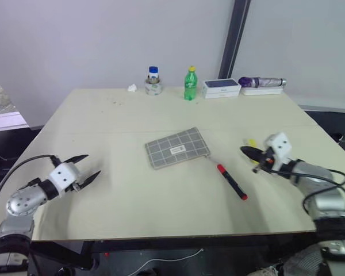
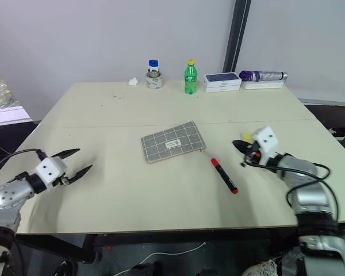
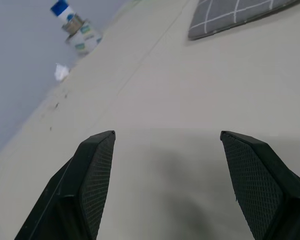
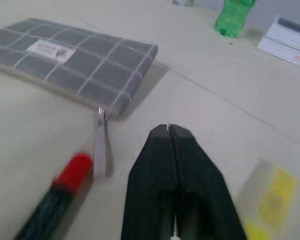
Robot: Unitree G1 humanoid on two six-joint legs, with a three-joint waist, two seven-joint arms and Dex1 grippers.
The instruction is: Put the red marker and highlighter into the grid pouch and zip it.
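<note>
Pale walls back a cream table with the grid pouch lying flat near its middle, its zip pull trailing off the corner toward five o'clock. Just past that pull, at about four o'clock from the pouch, the red marker lies slantwise, red cap nearest the pouch. At three o'clock, a little farther out, the highlighter lies flat on the table, just beside the right gripper, whose jaws are pressed together on nothing, their tips hovering between highlighter and marker. Well off at eight o'clock the left gripper hangs above bare table, jaws wide apart. Along the far edge stand a small jar, a green bottle and a white box.

Nothing looks packed yet, so this reads as the approach to the pouch and its zip pull. Next, the right jaws likely must part again and settle at the pouch's zip-pull corner, and the pouch must be unzipped if it is shut, which I cannot tell.
</note>
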